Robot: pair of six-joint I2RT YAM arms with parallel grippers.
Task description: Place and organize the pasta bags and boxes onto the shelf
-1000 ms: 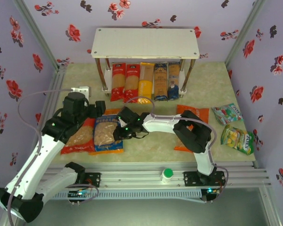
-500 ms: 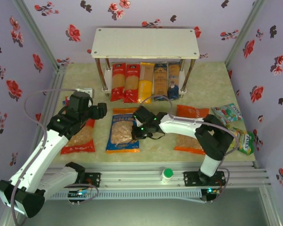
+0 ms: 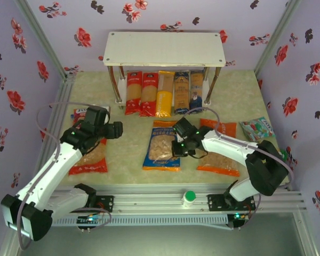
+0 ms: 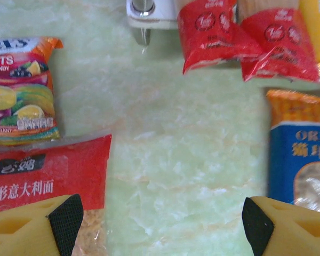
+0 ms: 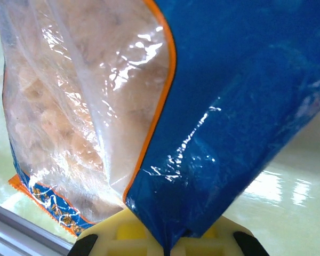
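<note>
Near centre, right pincer (image 5: 162,242) clamped on blue bag (image 5: 229,106) (corner hidden), left pincer (image 4: 160,218) apart

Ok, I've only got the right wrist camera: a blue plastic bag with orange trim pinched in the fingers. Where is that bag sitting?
Observer: The blue pillow bag with orange edges lies on the pale green table, in front of the white two-tier shelf; the right gripper pinches its right edge.
Operator: What's already on the shelf?
Observer: Five long narrow spaghetti packs side by side on the lower board.
Operator: And the left gripper?
Observer: Open, the left gripper hovers over the table between the red pillow bag and the blue one.
</note>
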